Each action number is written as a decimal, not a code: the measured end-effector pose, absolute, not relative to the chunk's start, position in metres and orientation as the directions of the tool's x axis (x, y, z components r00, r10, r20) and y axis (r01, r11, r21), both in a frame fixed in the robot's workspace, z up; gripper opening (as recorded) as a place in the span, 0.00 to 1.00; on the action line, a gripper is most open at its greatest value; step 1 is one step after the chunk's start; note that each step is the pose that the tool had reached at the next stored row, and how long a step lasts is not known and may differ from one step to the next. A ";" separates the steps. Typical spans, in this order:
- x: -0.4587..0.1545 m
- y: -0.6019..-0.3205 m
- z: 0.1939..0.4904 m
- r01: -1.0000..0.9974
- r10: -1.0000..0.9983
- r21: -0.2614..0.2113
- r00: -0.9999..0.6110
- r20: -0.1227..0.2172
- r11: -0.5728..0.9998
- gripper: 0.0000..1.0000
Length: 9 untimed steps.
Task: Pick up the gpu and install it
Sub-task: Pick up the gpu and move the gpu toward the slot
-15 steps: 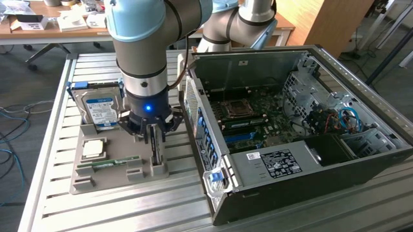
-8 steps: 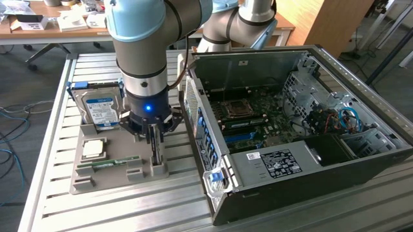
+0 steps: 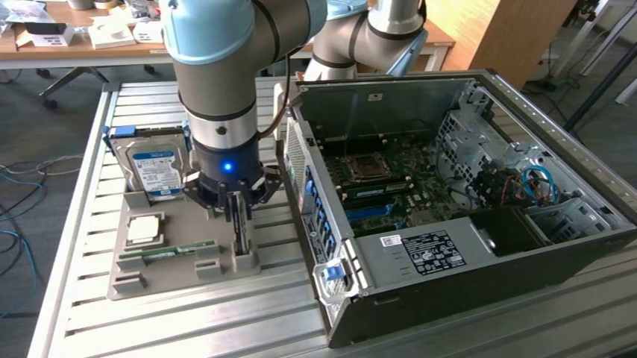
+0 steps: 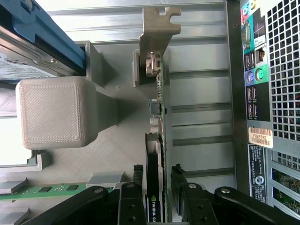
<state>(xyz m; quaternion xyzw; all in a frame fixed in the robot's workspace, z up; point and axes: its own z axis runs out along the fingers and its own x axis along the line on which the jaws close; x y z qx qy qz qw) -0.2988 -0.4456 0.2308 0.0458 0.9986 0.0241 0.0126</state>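
Note:
The gpu [image 3: 240, 237] stands on edge in a slot of the grey holder tray [image 3: 149, 282], to the exterior view's left of the open computer case [image 3: 448, 186]. In the wrist view the gpu [image 4: 157, 117] is a thin card with a metal bracket [image 4: 159, 23] at its far end and a black cooler near me. My gripper [image 3: 237, 212] has come straight down onto it. Its black fingers [image 4: 136, 187] stand on either side of the card with gaps, so my gripper [image 4: 157, 185] is not yet shut on it. The card still sits in its slot.
The same tray holds a silver hard drive [image 3: 154, 171] with a blue label, a square processor [image 3: 146, 227] and a green memory stick [image 3: 169, 251]. A grey block [image 4: 51, 112] of the tray rises beside the card. The case's rear panel [image 4: 272, 93] is close on the other side.

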 end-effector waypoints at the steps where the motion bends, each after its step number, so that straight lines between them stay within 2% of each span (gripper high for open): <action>1: -0.299 -0.446 0.231 0.091 0.092 0.049 -0.995 -0.023 0.995 0.38; 9: -0.299 -0.446 0.231 0.091 0.092 0.049 -0.995 -0.023 0.995 0.38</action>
